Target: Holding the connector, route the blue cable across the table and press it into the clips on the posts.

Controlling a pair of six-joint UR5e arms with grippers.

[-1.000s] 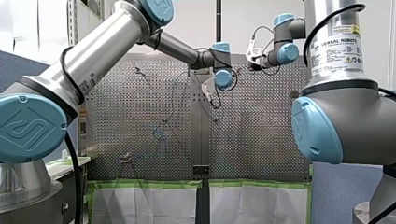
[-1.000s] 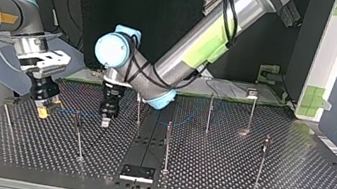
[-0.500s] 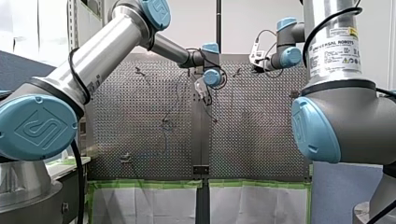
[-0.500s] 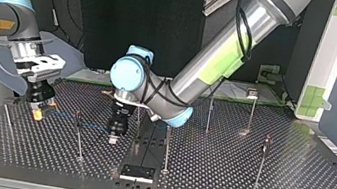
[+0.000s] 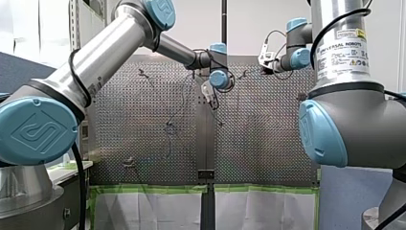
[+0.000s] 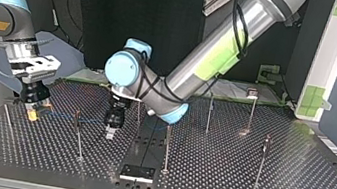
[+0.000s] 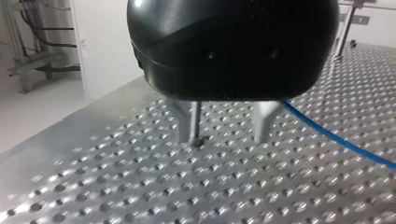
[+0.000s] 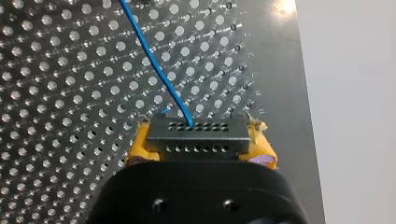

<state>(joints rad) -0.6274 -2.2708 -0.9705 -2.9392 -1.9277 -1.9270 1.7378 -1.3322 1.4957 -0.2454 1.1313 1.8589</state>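
Blue cable (image 8: 154,60) runs out of the grey connector (image 8: 198,137), which my right gripper (image 8: 200,150) clamps between its yellow pads (image 8: 140,148), near the edge of the perforated table (image 8: 56,140). My left gripper (image 7: 226,133) holds nothing, its metal fingers (image 7: 189,123) apart with their tips above the table surface. The cable passes just beside one finger. In the top view a thin post (image 6: 78,134) stands between the two grippers.
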